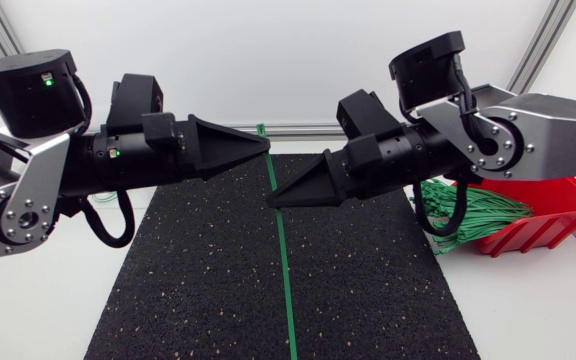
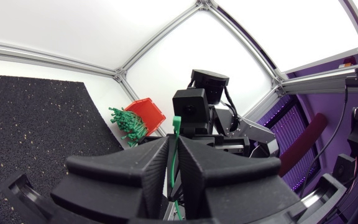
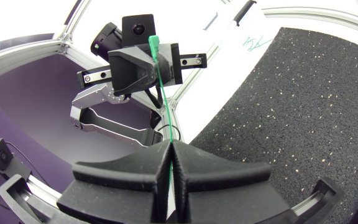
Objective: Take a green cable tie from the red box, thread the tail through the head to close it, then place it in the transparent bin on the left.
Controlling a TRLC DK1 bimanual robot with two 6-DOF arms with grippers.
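A long green cable tie (image 1: pixel 285 260) is held nearly level above the black mat, its head (image 1: pixel 261 129) toward the back and its tail reaching toward the front edge. My left gripper (image 1: pixel 266 146) comes in from the left and is shut on the tie just in front of the head. In the left wrist view the green strip (image 2: pixel 174 146) sits in the narrow slit between the fingers. My right gripper (image 1: pixel 272 200) meets it from the right, slightly lower, shut on the tie (image 3: pixel 161 87), which runs ahead from its fingers to the left gripper (image 3: pixel 149 62). The transparent bin is not in view.
The red box (image 1: pixel 553 215) stands at the right edge of the table, with several green cable ties (image 1: pixel 468 215) spilling from its open side, behind my right arm. A black speckled mat (image 1: pixel 198 290) covers the middle of the table below both grippers.
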